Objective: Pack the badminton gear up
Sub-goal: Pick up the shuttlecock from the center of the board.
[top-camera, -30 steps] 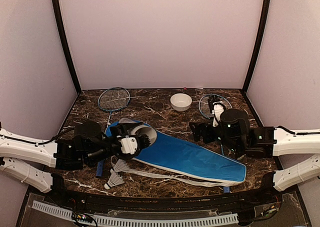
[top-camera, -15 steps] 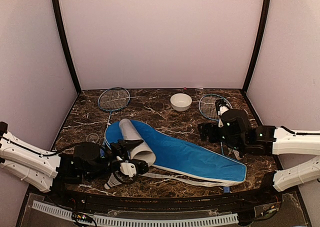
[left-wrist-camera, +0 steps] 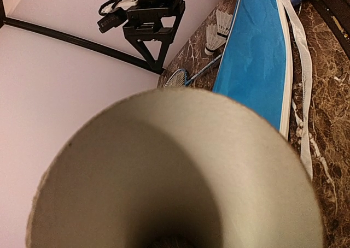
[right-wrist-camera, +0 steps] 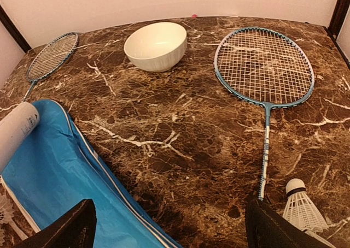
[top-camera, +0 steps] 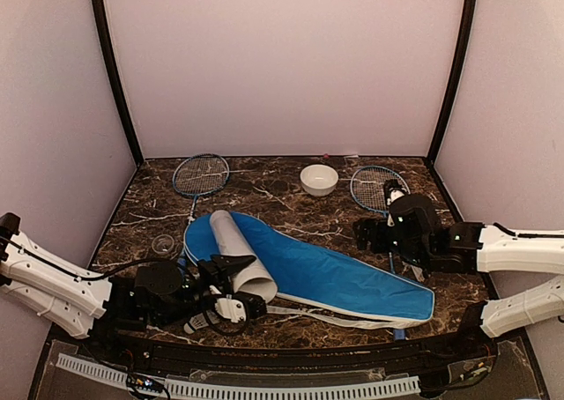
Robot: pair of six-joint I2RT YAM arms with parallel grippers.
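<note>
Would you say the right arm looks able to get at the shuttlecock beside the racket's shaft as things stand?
Probably yes. The right arm has its jaws standing open, and the shuttlecock sits uncovered close beside them, next to the racket, with nothing between them.
</note>
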